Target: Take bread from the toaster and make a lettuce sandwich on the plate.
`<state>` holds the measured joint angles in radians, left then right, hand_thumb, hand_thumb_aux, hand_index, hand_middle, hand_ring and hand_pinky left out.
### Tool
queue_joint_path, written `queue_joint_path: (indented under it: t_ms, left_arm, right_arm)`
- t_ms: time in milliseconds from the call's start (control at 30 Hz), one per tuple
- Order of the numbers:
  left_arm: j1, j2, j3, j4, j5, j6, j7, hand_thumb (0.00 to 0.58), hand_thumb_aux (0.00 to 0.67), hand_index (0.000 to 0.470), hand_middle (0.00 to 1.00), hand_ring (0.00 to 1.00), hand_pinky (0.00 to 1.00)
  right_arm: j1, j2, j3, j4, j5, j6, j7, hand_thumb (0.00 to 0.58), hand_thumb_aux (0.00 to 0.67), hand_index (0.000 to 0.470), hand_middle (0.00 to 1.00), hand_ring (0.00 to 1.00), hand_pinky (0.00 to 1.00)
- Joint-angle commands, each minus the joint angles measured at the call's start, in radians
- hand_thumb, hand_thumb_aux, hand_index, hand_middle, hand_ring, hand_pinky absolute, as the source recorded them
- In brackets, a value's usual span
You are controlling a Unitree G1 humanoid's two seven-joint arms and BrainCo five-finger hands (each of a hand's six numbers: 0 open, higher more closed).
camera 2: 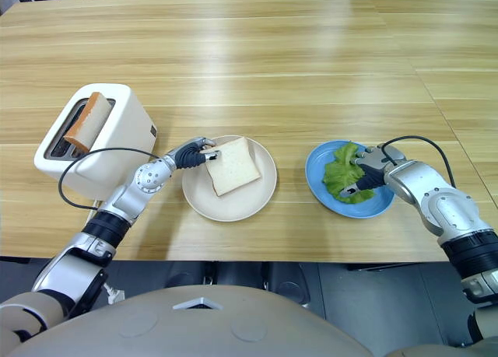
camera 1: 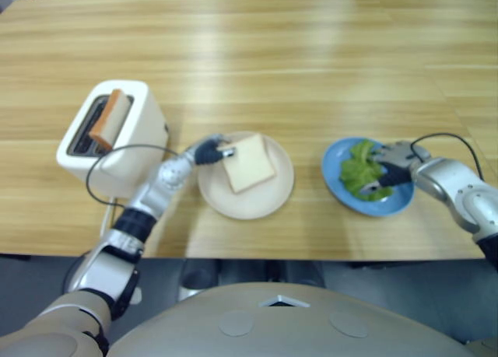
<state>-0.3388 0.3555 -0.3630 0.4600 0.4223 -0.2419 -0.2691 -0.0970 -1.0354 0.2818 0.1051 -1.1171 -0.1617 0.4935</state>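
Observation:
A white toaster [camera 1: 117, 151] stands at the left with one bread slice [camera 1: 107, 119] sticking up from its slot. A second bread slice [camera 2: 232, 167] lies flat on the beige plate [camera 2: 226, 207] at the table's front middle. My left hand [camera 2: 194, 153] is at that slice's left corner, fingers curled with their tips pinching its edge. Green lettuce [camera 2: 336, 174] lies on a blue plate [camera 2: 315, 164] to the right. My right hand [camera 2: 372, 173] rests on the lettuce's right side, its fingers open over the leaf.
A black cable [camera 2: 93, 159] loops from my left arm in front of the toaster. Another cable [camera 2: 424, 143] arcs over my right wrist. The wooden table [camera 2: 257, 54] stretches far back; its front edge runs just below both plates.

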Motion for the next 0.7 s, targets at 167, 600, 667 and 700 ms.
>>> queue_joint_path:
  t_ms: [167, 600, 667, 700]
  left_arm:
    - [0.031, 0.022, -0.012, 0.010, 0.010, 0.024, -0.056, 0.580, 0.670, 0.460, 1.00, 1.00, 1.00]
    - [0.060, 0.088, -0.060, -0.021, 0.146, 0.075, -0.040, 0.580, 0.670, 0.460, 1.00, 1.00, 1.00]
    - [0.070, 0.093, -0.058, -0.046, 0.154, 0.082, -0.035, 0.512, 0.441, 0.303, 1.00, 1.00, 1.00]
    - [0.077, 0.097, -0.057, -0.061, 0.158, 0.085, -0.034, 0.261, 0.173, 0.119, 1.00, 1.00, 1.00]
  right_arm:
    - [-0.041, -0.010, 0.042, 0.062, -0.091, 0.024, -0.057, 0.000, 0.000, 0.000, 0.00, 0.00, 0.00]
    - [-0.066, 0.048, 0.132, 0.198, -0.142, 0.030, -0.142, 0.000, 0.000, 0.000, 0.00, 0.00, 0.00]
    - [-0.064, 0.068, 0.149, 0.215, -0.139, 0.025, -0.155, 0.179, 0.113, 0.078, 0.00, 0.00, 0.00]
    - [-0.060, 0.077, 0.154, 0.220, -0.133, 0.023, -0.158, 0.265, 0.176, 0.121, 0.00, 0.00, 0.00]
